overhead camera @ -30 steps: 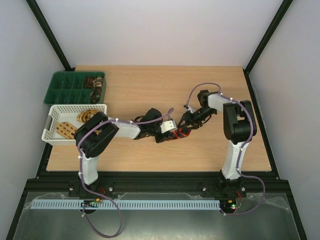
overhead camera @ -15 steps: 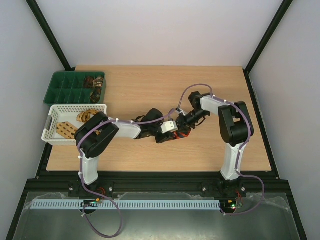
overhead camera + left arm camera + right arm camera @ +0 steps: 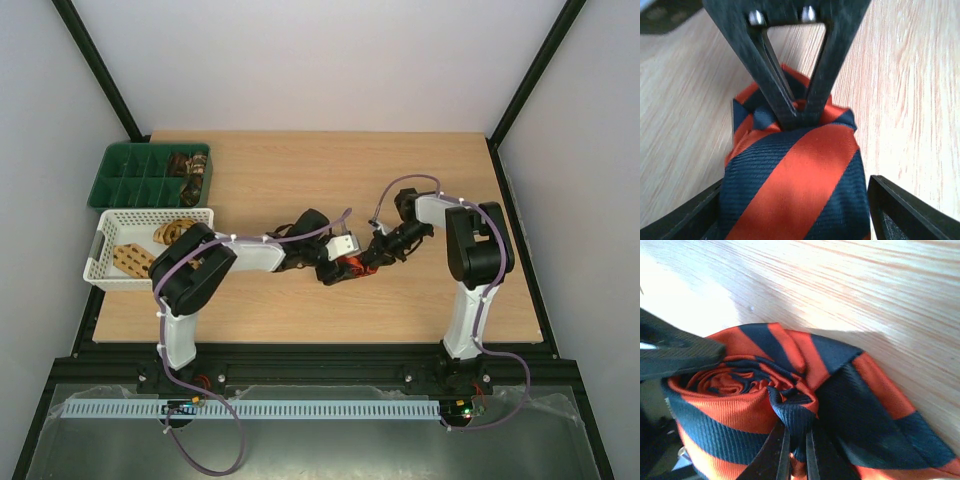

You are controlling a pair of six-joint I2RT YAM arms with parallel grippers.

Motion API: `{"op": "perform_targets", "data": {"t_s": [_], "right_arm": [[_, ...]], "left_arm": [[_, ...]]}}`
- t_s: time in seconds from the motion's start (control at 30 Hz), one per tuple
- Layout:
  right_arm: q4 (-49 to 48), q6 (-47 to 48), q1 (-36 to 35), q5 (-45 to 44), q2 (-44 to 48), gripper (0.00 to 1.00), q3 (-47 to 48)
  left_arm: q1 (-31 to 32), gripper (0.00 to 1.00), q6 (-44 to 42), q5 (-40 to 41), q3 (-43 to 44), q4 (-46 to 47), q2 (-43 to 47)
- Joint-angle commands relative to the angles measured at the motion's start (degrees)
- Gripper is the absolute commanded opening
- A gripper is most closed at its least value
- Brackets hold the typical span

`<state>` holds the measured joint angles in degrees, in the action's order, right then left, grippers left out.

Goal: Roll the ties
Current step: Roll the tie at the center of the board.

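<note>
Though the top view hides this, wrist views show right hand pinching the striped tie, left hand spread.

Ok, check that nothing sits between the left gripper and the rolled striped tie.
Nothing visible does. The left gripper has its fingers open on either side of the rolled striped tie, with no other object between them. The right gripper is shut on a fold at the roll's far end, beyond the left fingers' gap rather than in it.

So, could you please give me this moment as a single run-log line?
striped tie: rolled, on table | right gripper: shut, pinching roll | left gripper: open, astride roll
</note>
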<state>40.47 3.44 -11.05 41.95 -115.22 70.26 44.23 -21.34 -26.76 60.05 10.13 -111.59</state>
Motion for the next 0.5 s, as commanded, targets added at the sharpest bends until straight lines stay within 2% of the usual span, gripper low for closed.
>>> {"op": "perform_targets", "data": {"t_s": [0.0, 0.23, 0.4, 0.47], "right_arm": [[-2.99, 1.21, -0.02, -12.01, -1.3, 0.01, -2.72], [-4.93, -0.69, -0.12, -10.8, -2.96, 0.01, -2.38], [-2.74, 0.26, 0.1, -9.78, -2.11, 0.02, -0.19], [-0.69, 1.02, 0.97, -9.36, -1.65, 0.1, 1.57]], "left_arm": [[0.37, 0.74, 3.38, -3.71, 2.98, 0.02, -1.06], [1.29, 0.74, 6.18, -2.92, 5.65, 1.49, -5.96], [1.3, 0.57, 3.77, -0.99, 5.05, -1.23, -7.44], [1.27, 0.5, 1.5, -0.55, 2.97, -2.75, -6.78]]}}
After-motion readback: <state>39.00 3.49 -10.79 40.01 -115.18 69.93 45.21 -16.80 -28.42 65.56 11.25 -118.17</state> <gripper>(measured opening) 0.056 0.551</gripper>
